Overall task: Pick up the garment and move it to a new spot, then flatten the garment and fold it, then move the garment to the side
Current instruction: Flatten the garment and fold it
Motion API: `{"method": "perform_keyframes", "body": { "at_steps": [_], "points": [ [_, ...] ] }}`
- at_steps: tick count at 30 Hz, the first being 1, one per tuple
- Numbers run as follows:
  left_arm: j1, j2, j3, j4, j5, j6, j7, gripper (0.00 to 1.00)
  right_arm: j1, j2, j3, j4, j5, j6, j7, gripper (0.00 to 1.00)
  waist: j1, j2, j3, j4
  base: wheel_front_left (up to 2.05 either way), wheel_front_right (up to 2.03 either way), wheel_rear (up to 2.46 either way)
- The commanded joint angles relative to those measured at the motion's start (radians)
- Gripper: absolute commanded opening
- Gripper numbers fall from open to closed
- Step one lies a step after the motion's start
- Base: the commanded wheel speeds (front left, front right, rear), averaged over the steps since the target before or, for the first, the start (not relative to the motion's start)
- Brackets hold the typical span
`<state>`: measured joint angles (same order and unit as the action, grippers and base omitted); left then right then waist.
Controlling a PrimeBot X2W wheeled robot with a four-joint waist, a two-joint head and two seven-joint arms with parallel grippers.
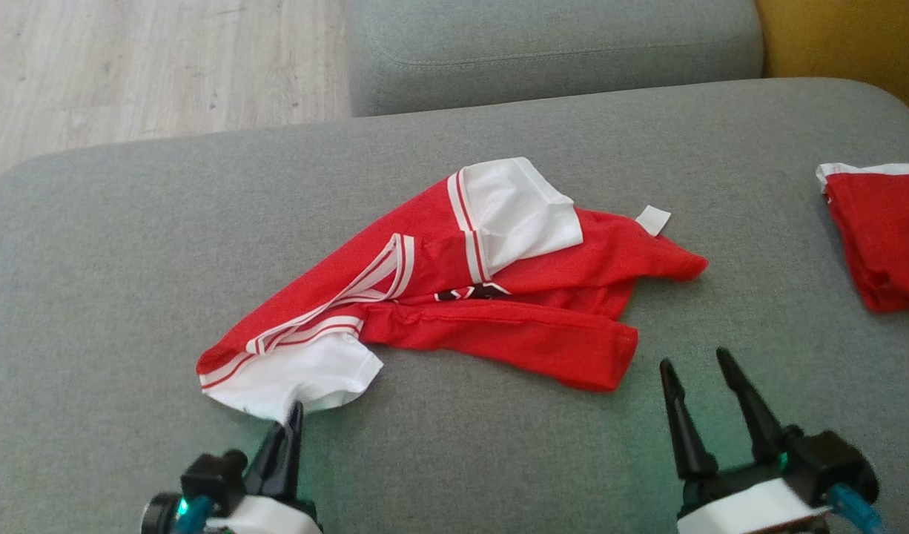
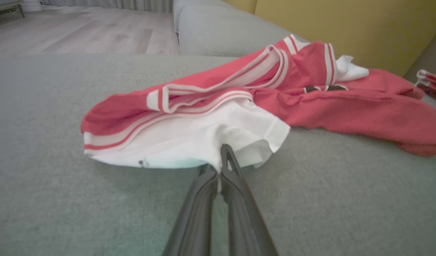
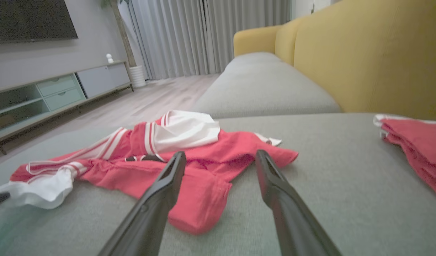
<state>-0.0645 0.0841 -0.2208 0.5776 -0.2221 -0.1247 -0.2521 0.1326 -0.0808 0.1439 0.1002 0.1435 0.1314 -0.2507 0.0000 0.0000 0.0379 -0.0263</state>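
Observation:
A crumpled red garment [image 1: 499, 304] with white sleeves and striped trim lies in the middle of the grey sofa seat [image 1: 91, 282]. My left gripper [image 1: 294, 412] is shut on the near white sleeve's edge; in the left wrist view the white cloth [image 2: 189, 142] is pinched between the closed fingers of that gripper [image 2: 223, 151]. My right gripper [image 1: 693, 363] stands open just off the garment's near right corner, touching nothing. The right wrist view has the garment [image 3: 189, 167] showing between and behind the spread fingers of the right gripper [image 3: 221, 156].
A second red and white garment [image 1: 881, 237] lies at the seat's right edge, also in the right wrist view [image 3: 417, 145]. Another grey cushion [image 1: 551, 52] lies beyond, wooden floor [image 1: 143, 67] to the far left, and a yellow backrest [image 3: 374, 57] on the right.

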Motion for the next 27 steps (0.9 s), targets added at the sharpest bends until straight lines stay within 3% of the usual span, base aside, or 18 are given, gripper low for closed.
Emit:
{"method": "perform_keyframes", "body": {
  "at_steps": [1, 9, 15, 23, 25, 26, 27],
  "points": [
    [-0.035, 0.011, 0.045, -0.056, -0.011, -0.004, -0.010, 0.00, -0.015, -0.016, 0.028, 0.002, 0.006, -0.001, -0.011, 1.00, 0.0000, 0.0000, -0.004, 0.007, 0.00, 0.00, 0.00],
    [-0.029, 0.040, 0.088, -0.209, -0.014, -0.005, -0.010, 0.00, -0.082, -0.007, 0.051, 0.208, 0.098, -0.001, -0.011, 1.00, 0.0000, 0.0000, 0.004, 0.035, 0.00, 0.00, 0.00],
    [-0.055, 0.051, 0.087, -0.229, -0.009, -0.005, -0.010, 0.00, -0.220, 0.003, 0.071, 0.371, 0.243, -0.001, 0.008, 1.00, 0.0000, 0.0000, 0.020, 0.047, 0.00, 0.00, 0.00],
    [-0.074, 0.049, 0.078, -0.225, -0.002, -0.006, -0.010, 0.00, -0.326, -0.030, 0.148, 0.466, 0.427, -0.001, 0.057, 0.99, 0.0000, 0.0000, 0.029, 0.061, 0.00, 0.00, 0.00],
    [-0.078, 0.048, 0.075, -0.223, -0.001, -0.006, -0.010, 0.00, -0.341, -0.040, 0.168, 0.487, 0.462, -0.001, 0.057, 0.89, 0.0000, 0.0000, 0.030, 0.067, 0.00, 0.00, 0.00],
    [-0.079, 0.046, 0.074, -0.222, -0.001, -0.006, -0.010, 0.00, -0.346, -0.045, 0.178, 0.497, 0.478, -0.001, 0.056, 0.73, 0.0000, 0.0000, 0.030, 0.070, 0.00, 0.00, 0.00],
    [-0.080, 0.046, 0.073, -0.221, -0.001, -0.006, -0.010, 0.00, -0.351, -0.049, 0.186, 0.506, 0.490, -0.001, 0.054, 0.65, 0.0000, 0.0000, 0.030, 0.072, 0.00, 0.00, 0.00]
  ]
}}
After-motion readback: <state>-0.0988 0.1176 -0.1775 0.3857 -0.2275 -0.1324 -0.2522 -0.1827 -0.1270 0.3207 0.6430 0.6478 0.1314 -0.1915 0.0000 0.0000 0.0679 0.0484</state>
